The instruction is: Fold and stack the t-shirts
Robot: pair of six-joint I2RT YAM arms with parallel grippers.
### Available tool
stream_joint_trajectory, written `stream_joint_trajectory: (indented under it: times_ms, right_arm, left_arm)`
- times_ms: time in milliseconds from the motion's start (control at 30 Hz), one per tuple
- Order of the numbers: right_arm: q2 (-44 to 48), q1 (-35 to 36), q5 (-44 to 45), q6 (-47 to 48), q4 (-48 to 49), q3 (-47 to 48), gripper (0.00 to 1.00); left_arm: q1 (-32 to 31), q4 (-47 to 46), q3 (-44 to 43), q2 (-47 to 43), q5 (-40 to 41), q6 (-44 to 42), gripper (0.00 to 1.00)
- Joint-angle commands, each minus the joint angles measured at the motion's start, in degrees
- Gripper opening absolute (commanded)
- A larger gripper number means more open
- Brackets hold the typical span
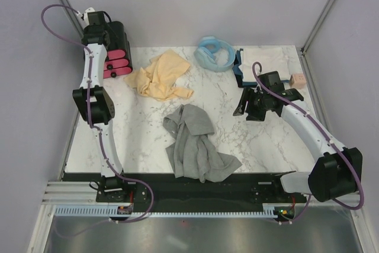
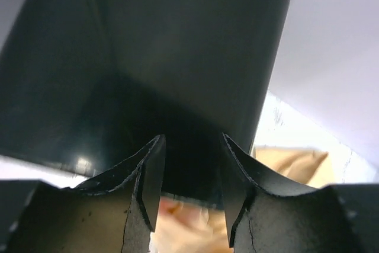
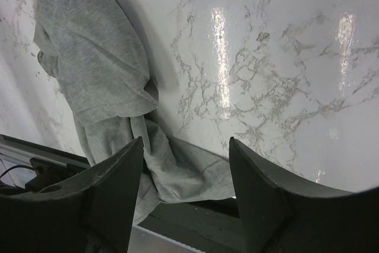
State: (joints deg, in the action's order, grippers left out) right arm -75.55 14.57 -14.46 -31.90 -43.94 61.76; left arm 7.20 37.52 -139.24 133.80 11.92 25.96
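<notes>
While the heather-grey t-shirt (image 1: 195,143) lies crumpled at the counter's (image 1: 260,140) near edge and the tan-yellow t-shirt (image 1: 161,76) farther back, left pincer (image 2: 192,146) and right pincer (image 3: 185,146) gape empty, folding seemingly already begun, a spreading grasp likely next.

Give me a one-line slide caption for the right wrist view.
Right gripper, fingers open and empty, above the marble table; crumpled grey t-shirt reaches the table's near edge.

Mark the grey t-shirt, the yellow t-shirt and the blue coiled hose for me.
grey t-shirt (image 1: 193,144): top view, middle of the crumpled body.
yellow t-shirt (image 1: 161,76): top view, centre of the bunched cloth.
blue coiled hose (image 1: 205,58): top view, left part of the coil.
</notes>
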Motion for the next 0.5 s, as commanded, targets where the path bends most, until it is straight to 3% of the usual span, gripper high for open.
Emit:
stream_joint_trajectory:
  times_ms: [0, 200, 300, 333, 467]
  right_arm:
    - [0.4, 0.1, 1.1, -1.1, -1.1, 1.2, 0.67]
    - [-2.4, 0.1, 1.4, -1.5, -1.1, 3.2, 0.67]
    - [-3.9, 0.1, 1.1, -1.7, -1.1, 4.0, 0.67]
    - [-4.8, 0.1, 1.0, -1.5, -0.9, 4.2, 0.68]
    - [-6.9, 0.1, 0.4, -0.7, -0.5, 5.2, 0.67]
  left_arm:
    - [0.6, -3.2, -3.5, 2.3, 0.7, 1.2, 0.48]
    - [2.6, -3.7, -3.6, 4.3, -0.4, 1.5, 0.41]
    - [3.3, -3.6, -1.7, 4.1, -0.7, 1.2, 0.26]
    - [3.4, -3.3, -1.3, 4.1, -0.8, 1.2, 0.02]
    - [3.4, -2.4, 1.8, 4.1, -0.8, 1.1, 0.02]
